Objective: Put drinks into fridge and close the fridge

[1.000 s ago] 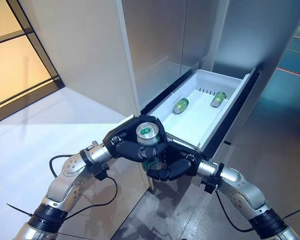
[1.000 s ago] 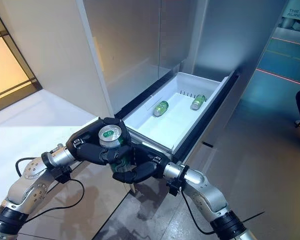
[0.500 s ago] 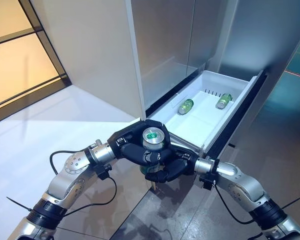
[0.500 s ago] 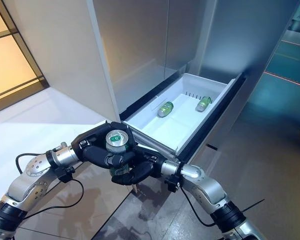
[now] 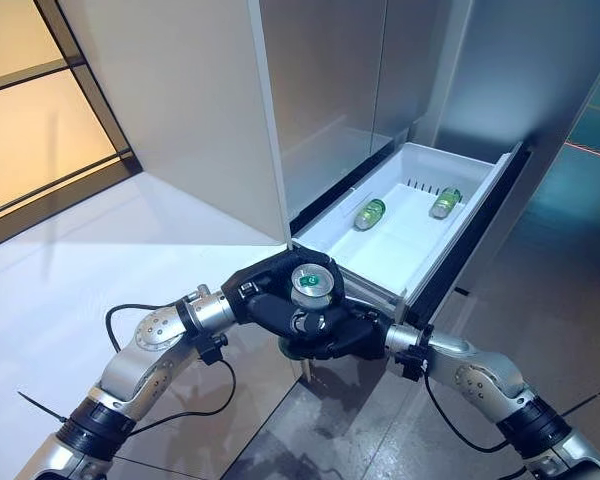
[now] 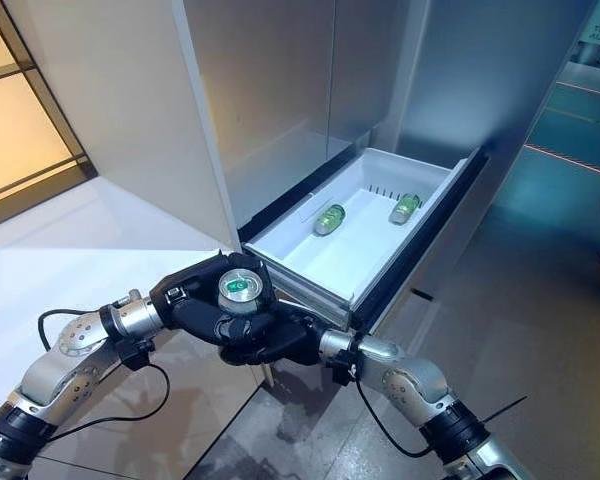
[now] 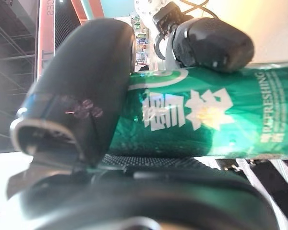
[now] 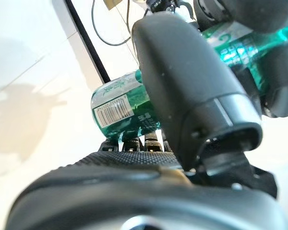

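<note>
A green drink can (image 5: 313,283) stands upright between both hands, just in front of the open fridge drawer (image 5: 470,190). My left hand (image 5: 265,298) is curled round its upper part; its thumb presses on the can (image 7: 201,120) in the left wrist view. My right hand (image 5: 345,335) wraps the can's lower part (image 8: 122,110) from the other side. Two more green cans lie on their sides in the white drawer, one near the middle (image 5: 369,214) and one at the far end (image 5: 442,203).
The steel fridge front (image 5: 320,90) rises behind the drawer. The drawer's dark front panel (image 5: 475,235) juts out to the right. A white counter (image 5: 90,260) lies to the left, and grey floor (image 5: 550,330) spreads to the right.
Both hands with the can have shifted slightly right and lower. The right hand has kept the same finger spread round the can's lower part.
</note>
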You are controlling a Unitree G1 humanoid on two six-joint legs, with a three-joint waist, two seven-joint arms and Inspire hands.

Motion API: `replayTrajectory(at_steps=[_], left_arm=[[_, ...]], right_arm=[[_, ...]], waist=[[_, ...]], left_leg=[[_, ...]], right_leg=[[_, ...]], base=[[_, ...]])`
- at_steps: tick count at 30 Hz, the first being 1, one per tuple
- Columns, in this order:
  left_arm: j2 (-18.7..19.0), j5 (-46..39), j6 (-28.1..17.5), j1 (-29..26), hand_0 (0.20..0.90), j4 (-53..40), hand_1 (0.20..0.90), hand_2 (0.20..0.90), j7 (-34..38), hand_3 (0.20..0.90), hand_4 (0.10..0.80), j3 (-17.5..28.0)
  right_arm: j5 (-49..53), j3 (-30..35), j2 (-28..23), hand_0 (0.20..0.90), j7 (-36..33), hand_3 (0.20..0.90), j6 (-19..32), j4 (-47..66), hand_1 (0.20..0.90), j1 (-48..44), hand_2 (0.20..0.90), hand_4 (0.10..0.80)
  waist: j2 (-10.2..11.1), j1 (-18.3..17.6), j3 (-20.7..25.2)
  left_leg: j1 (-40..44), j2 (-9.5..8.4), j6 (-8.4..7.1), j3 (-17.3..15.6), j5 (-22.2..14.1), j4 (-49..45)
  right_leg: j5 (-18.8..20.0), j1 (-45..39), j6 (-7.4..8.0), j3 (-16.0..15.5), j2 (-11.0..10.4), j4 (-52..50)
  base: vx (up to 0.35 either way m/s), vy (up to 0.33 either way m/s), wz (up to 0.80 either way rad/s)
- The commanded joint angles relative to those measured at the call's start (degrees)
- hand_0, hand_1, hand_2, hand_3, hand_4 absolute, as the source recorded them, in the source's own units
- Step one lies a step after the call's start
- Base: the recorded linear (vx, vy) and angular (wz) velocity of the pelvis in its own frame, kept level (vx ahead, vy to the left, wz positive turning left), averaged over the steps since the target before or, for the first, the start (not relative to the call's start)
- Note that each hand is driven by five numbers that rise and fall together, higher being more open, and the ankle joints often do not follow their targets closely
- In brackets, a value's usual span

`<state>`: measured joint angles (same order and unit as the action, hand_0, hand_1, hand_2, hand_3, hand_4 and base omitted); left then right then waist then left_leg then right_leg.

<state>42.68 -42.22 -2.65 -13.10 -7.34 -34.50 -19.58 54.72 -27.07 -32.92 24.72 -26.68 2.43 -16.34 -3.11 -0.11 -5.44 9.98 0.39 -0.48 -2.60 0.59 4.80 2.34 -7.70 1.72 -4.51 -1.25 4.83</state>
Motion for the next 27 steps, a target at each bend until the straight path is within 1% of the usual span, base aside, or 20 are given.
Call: replayTrajectory(at_steps=[1,6,9,10,12,15,16,18,24,27], left_arm=[[-6.31,-8.02,-8.11,-16.05,0.3,0.51,0.3,0.3,3.32,0.2,0.1,0.66],[-6.17,-9.88,-8.68,-15.58,0.3,0.27,0.3,0.3,4.22,0.2,0.1,1.02],[-6.67,-10.58,-8.93,-15.16,0.3,-0.14,0.3,0.3,5.26,0.2,0.1,1.18],[-7.43,-11.07,-8.75,-15.07,0.3,-0.4,0.3,0.3,5.95,0.2,0.1,1.17],[-8.08,-12.18,-8.64,-15.03,0.3,-0.39,0.3,0.3,6.43,0.2,0.1,1.11],[-10.06,-13.07,-7.49,-14.77,0.3,-0.93,0.3,0.3,7.39,0.2,0.1,0.85],[-11.36,-13.61,-6.59,-14.6,0.3,-1.43,0.3,0.3,7.69,0.2,0.1,0.58],[-13.18,-13.62,-5.73,-14.35,0.3,-1.78,0.3,0.3,8.14,0.2,0.1,0.38],[-17.29,-15.7,-3.05,-14.06,0.3,-2.79,0.3,0.3,8.81,0.2,0.1,-0.03],[-18.49,-16.65,-1.99,-14.12,0.3,-3.01,0.3,0.3,8.91,0.2,0.1,-0.23]], right_arm=[[12.81,-5.48,13.4,0.9,5.87,0.9,0.11,7.31,0.9,-6.33,0.9,0.8],[13.18,-5.59,13.23,0.9,5.12,0.9,1.45,7.22,0.9,-5.92,0.9,0.8],[10.02,-5.71,13.1,0.9,5.41,0.9,4.44,7.28,0.9,-6.41,0.9,0.8],[7.23,-6.12,12.95,0.9,6.19,0.9,6.82,7.66,0.9,-6.75,0.9,0.8],[4.16,-6.53,12.9,0.9,6.59,0.9,9.18,8.01,0.9,-7.27,0.9,0.8],[-3.4,-7.22,12.68,0.9,5.4,0.9,14.62,8.92,0.9,-8.86,0.9,0.8],[-6.54,-7.52,12.6,0.9,4.19,0.9,16.45,9.46,0.9,-9.67,0.9,0.8],[-8.25,-7.57,12.83,0.9,2.63,0.9,16.67,9.98,0.9,-10.69,0.9,0.8],[-14.09,-7.55,13.92,0.9,-0.28,0.9,20.52,9.81,0.9,-12.93,0.9,0.8],[-15.85,-7.7,14.51,0.9,-1.06,0.9,21.19,9.66,0.9,-13.74,0.9,0.8]], waist=[[1.74,-0.64,2.91],[1.74,-0.68,3.07],[1.78,-0.72,3.07],[1.8,-0.77,3.04],[1.78,-0.81,3.04],[1.79,-0.93,2.94],[1.82,-0.97,2.84],[1.84,-1.06,2.73],[1.82,-1.26,2.65],[1.79,-1.26,2.58]], left_leg=[[-0.98,-3.57,2.07,2.35,-3.29,-1.53],[-0.99,-3.52,1.98,2.36,-3.15,-1.43],[-1.06,-3.54,2.01,2.5,-3.1,-1.39],[-1.11,-3.55,2.03,2.54,-3.06,-1.42],[-1.17,-3.64,2.07,2.66,-3.1,-1.47],[-1.11,-3.69,2.16,2.76,-3.14,-1.5],[-1.06,-3.69,2.19,2.76,-3.17,-1.51],[-0.96,-3.67,2.22,2.67,-3.26,-1.56],[-0.78,-3.66,2.37,2.41,-3.49,-1.73],[-0.67,-3.72,2.5,2.5,-3.61,-1.8]], right_leg=[[-7.21,0.1,1.05,-1.3,1.31,-5.46],[-7.13,0.07,1.08,-1.26,1.29,-5.35],[-7.16,0.21,1.05,-1.09,1.31,-5.43],[-7.17,0.25,1.01,-0.99,1.33,-5.45],[-7.21,0.3,0.96,-0.84,1.36,-5.47],[-7.28,0.37,0.87,-0.62,1.41,-5.62],[-7.31,0.36,0.85,-0.54,1.42,-5.67],[-7.41,0.35,0.82,-0.52,1.41,-5.83],[-7.79,0.43,0.69,-0.54,1.35,-6.55],[-8.04,0.5,0.64,-0.56,1.3,-7.1]], base=[[0.0,0.0,0.0],[0.0,0.0,0.0],[0.0,0.0,0.0],[0.0,0.0,0.0],[0.0,0.0,0.0],[0.0,0.0,0.0],[0.0,0.0,0.0],[0.0,0.0,0.0],[0.0,0.0,0.0],[0.0,0.0,0.0]])
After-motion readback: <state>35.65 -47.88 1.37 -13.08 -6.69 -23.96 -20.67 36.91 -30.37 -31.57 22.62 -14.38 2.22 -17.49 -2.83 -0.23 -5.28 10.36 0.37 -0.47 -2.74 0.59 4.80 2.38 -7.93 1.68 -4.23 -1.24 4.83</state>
